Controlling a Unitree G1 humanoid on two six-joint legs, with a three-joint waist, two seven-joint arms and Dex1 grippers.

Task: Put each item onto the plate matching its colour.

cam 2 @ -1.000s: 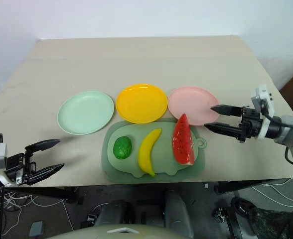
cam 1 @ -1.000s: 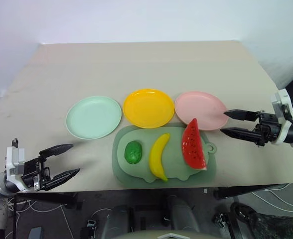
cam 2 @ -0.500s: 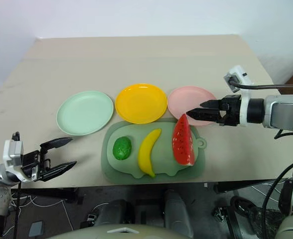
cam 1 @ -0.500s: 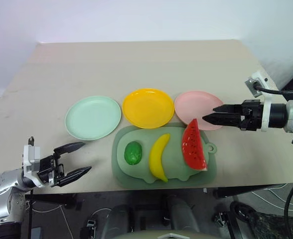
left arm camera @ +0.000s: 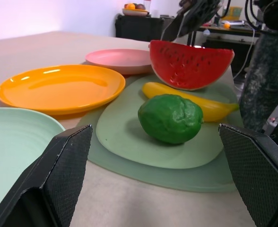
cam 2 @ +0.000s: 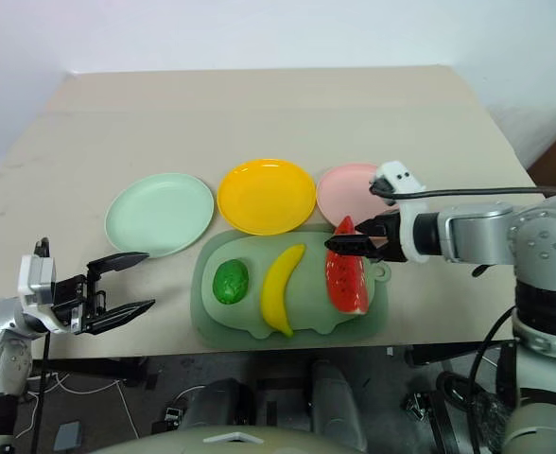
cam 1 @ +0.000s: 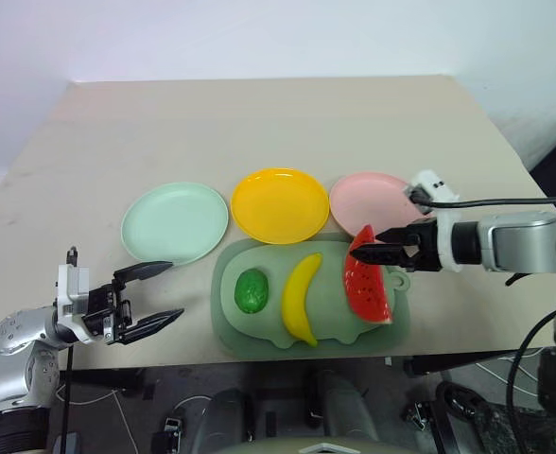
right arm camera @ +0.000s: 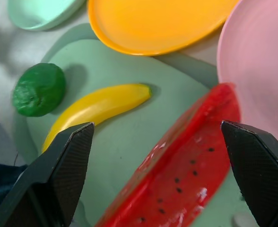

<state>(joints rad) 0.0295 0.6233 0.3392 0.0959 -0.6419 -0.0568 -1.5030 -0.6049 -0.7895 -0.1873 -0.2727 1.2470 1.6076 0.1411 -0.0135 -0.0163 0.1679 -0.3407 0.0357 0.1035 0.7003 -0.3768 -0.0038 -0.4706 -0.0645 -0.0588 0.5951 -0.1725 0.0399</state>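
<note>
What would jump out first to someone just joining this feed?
The red watermelon wedge on the pig-shaped board, with the right tool open just over its tip. Beside it on the board lie the yellow banana and the green fruit. Behind stand the bare green plate, yellow plate and pink plate.

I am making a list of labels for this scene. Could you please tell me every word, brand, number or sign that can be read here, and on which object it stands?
There is no readable text in these pictures.
The watermelon wedge carries only black seed dots, not writing.
The banana, the green fruit, the three plates and the pig-shaped board are plain, without any label.
</note>
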